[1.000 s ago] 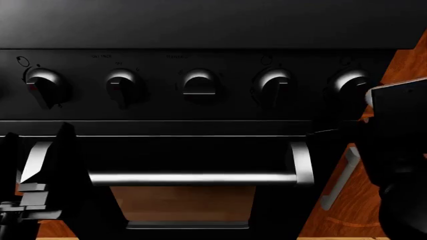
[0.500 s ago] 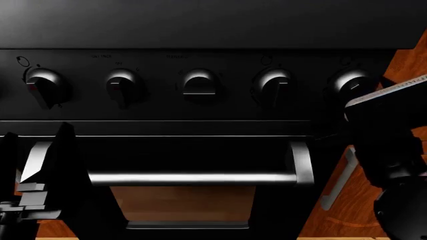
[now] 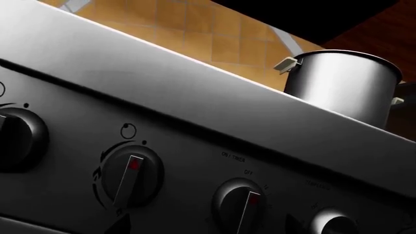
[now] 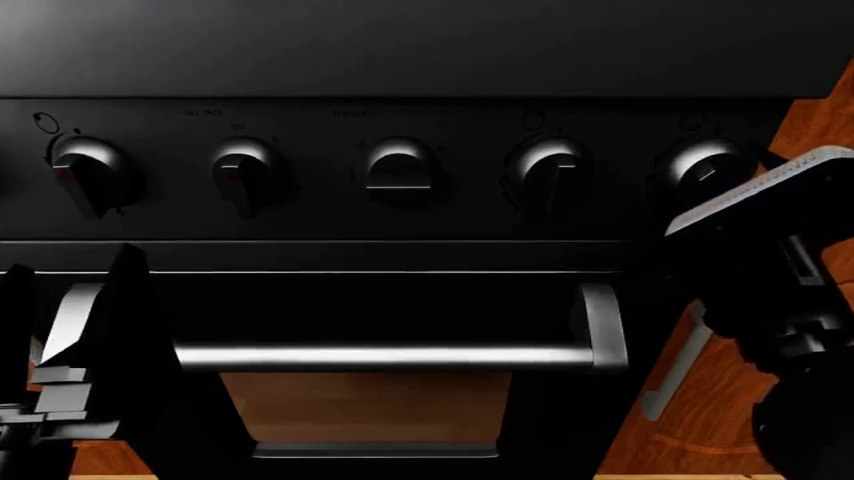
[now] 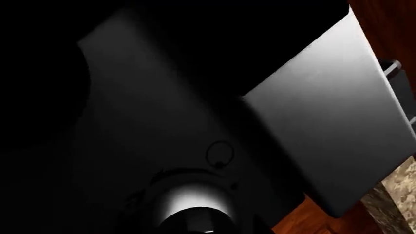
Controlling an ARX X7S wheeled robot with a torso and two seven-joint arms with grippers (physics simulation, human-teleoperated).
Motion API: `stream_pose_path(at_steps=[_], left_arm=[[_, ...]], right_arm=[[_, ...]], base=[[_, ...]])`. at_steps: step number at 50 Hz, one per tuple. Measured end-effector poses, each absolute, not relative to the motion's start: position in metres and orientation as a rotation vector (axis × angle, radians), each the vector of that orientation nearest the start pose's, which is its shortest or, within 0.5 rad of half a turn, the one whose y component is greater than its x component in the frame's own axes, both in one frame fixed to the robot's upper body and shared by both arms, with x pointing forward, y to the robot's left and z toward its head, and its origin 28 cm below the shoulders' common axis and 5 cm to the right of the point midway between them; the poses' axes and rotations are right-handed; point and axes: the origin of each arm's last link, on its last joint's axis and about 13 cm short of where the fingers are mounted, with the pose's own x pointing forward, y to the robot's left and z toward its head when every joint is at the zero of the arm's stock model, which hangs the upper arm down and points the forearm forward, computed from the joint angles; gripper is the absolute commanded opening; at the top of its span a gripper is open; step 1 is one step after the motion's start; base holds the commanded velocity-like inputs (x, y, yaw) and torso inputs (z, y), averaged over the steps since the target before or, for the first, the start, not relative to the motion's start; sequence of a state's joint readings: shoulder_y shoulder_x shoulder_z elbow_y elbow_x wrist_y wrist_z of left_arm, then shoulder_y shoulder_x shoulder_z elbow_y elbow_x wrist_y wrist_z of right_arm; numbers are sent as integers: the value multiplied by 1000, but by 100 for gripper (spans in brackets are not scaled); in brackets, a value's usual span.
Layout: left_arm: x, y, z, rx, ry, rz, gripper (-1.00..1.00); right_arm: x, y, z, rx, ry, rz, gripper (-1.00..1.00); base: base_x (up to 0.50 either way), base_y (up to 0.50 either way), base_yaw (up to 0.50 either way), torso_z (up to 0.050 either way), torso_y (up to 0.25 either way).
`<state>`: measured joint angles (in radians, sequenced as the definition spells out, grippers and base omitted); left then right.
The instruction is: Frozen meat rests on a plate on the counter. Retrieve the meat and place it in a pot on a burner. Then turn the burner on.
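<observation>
Fingers of both grippers are hard to read: on the left gripper (image 4: 60, 385), at the lower left of the head view, only dark shapes show, and on the right gripper (image 4: 761, 215), at the right edge of that view, the tips are lost against the dark stove front, so I cannot tell whether either pair is open or closed. No frozen meat and no plate appear in any view.

The pot (image 3: 343, 85), grey with cream handles, stands on the stove top at the upper right of the left wrist view, behind the front edge of the control panel (image 4: 400, 170).

On this panel five knobs stand in a row across the head view. The rightmost knob (image 4: 699, 168) is just beside the right gripper. Below the panel runs the oven handle (image 4: 387, 357). A strip of speckled bench (image 5: 398, 195) shows at the lower right of the right wrist view.
</observation>
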<state>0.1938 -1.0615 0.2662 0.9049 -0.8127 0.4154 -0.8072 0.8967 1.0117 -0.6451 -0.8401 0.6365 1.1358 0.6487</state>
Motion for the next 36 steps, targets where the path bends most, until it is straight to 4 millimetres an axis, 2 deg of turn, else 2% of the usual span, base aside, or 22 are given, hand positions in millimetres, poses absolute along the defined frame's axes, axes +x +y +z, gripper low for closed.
stream_pose_path(at_steps=[3, 4, 10, 15, 25, 36], left_arm=[[122, 249, 194, -346, -421, -86, 100], [122, 249, 194, -346, -422, -86, 100], [122, 249, 195, -346, -425, -89, 100], [123, 249, 196, -345, -429, -90, 100], [122, 248, 200, -342, -439, -96, 100], [119, 251, 213, -314, -473, -95, 100]], right_arm=[[212, -170, 238, -877, -169, -133, -100], [212, -170, 240, -875, -165, -129, 100], [205, -165, 262, -831, -245, -120, 100], [190, -166, 282, -784, -296, -158, 100], [146, -167, 312, -762, -361, -172, 100], [94, -172, 324, -646, -403, -202, 100]], base=[[8, 4, 14, 0, 0], [0, 5, 0, 10, 0], [0, 0, 0, 0, 0], [0, 0, 0, 0, 0], [0, 0, 0, 0, 0], [0, 0, 0, 0, 0]])
